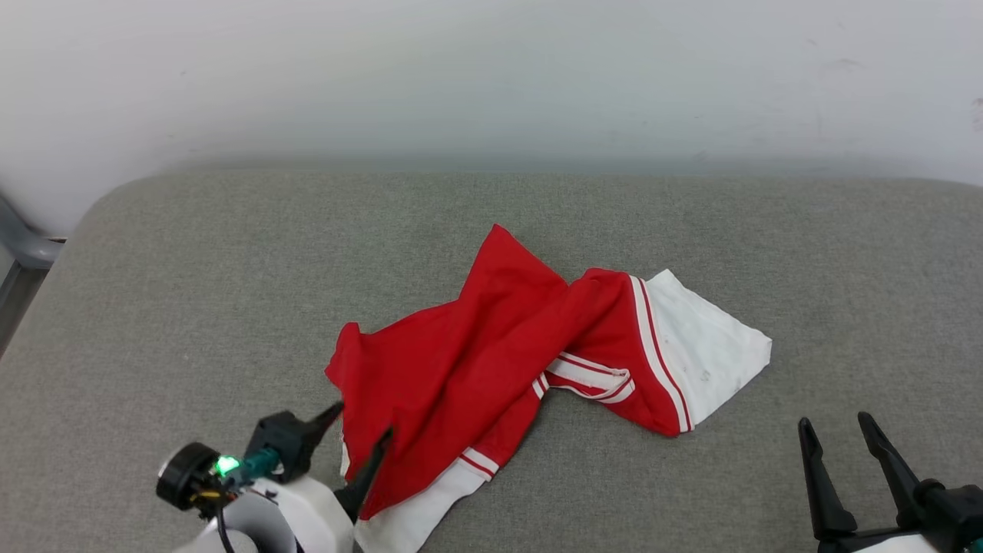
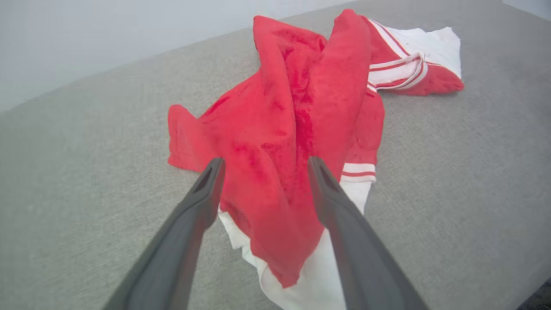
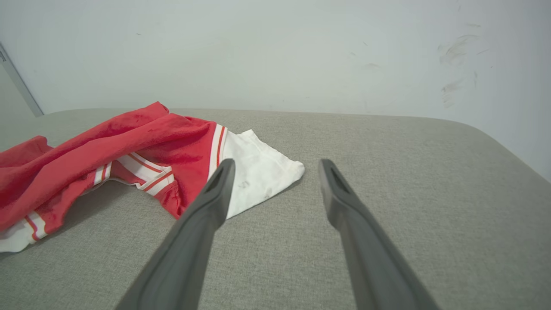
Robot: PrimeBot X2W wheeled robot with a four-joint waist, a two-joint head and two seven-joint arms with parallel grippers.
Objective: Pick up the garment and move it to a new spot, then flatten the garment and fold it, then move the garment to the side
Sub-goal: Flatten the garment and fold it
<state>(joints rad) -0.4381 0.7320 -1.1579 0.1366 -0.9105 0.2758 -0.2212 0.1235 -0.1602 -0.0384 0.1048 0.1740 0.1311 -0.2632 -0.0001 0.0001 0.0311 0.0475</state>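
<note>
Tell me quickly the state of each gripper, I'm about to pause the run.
Left gripper: open, fingers spread around the near edge of the shirt, not clamping it.
Right gripper: open and empty, apart from the shirt.

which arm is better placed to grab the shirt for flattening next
Left, probably. The left gripper is open with its fingers straddling a red fold of the garment. The right gripper is open over bare cushion, apart from the cloth.
</note>
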